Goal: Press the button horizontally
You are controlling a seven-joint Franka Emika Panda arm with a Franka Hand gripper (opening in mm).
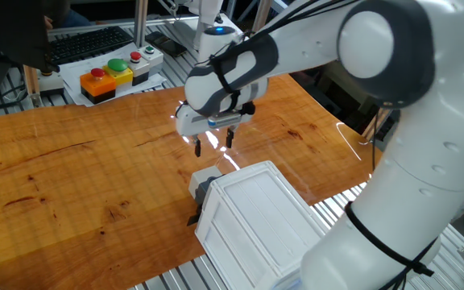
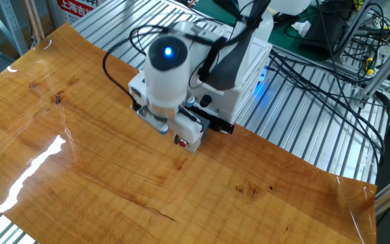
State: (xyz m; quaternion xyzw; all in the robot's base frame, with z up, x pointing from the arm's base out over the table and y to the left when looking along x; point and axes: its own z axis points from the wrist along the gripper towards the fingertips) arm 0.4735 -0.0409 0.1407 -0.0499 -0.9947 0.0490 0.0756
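The button [image 1: 205,178] is a small round red one on a pale grey housing. It juts from the near-left end of a large white ribbed box [image 1: 256,221] on the wooden table. My gripper [image 1: 213,145] hangs above and just behind the button, fingers pointing down, clear of it. There is a gap between the two dark fingertips [image 1: 197,148], so it is open and empty. In the other fixed view the arm's wrist [image 2: 164,74] partly covers the button, and only part of the box [image 2: 248,64] shows behind it.
A yellow-orange housing with red and green domed buttons [image 1: 107,74] and a small white box with red buttons [image 1: 140,57] stand at the far left, beside a keyboard [image 1: 87,40]. The wooden tabletop [image 1: 71,169] ends at a metal-slat frame [image 2: 303,129].
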